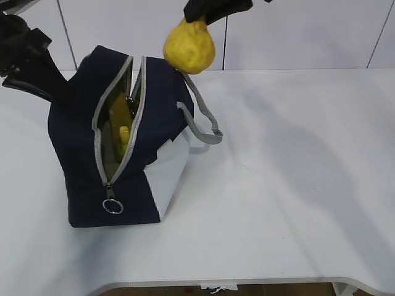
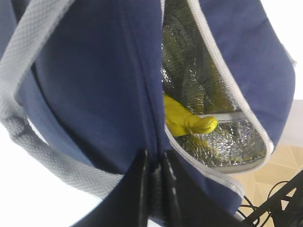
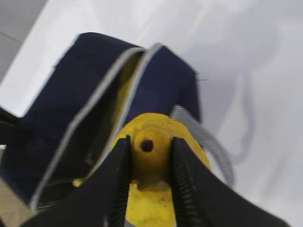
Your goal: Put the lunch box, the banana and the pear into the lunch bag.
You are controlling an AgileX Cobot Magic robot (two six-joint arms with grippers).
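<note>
The navy lunch bag [image 1: 80, 148] stands at the left of the table, its zipper open. The banana [image 1: 121, 137] lies inside; its yellow tip shows against the foil lining in the left wrist view [image 2: 187, 122]. My right gripper [image 3: 149, 150] is shut on the neck of the yellow pear [image 1: 189, 49] and holds it in the air above the bag's far right edge. My left gripper [image 2: 152, 163] is shut on the bag's navy fabric [image 2: 94, 80] at the far left rim. The lunch box is partly visible inside the bag.
The bag's grey handle [image 1: 203, 120] hangs down its right side, and the ring pull [image 1: 113, 206] sits at the near end of the zipper. A white wall stands behind the table. The table's front edge [image 1: 247, 283] runs along the bottom.
</note>
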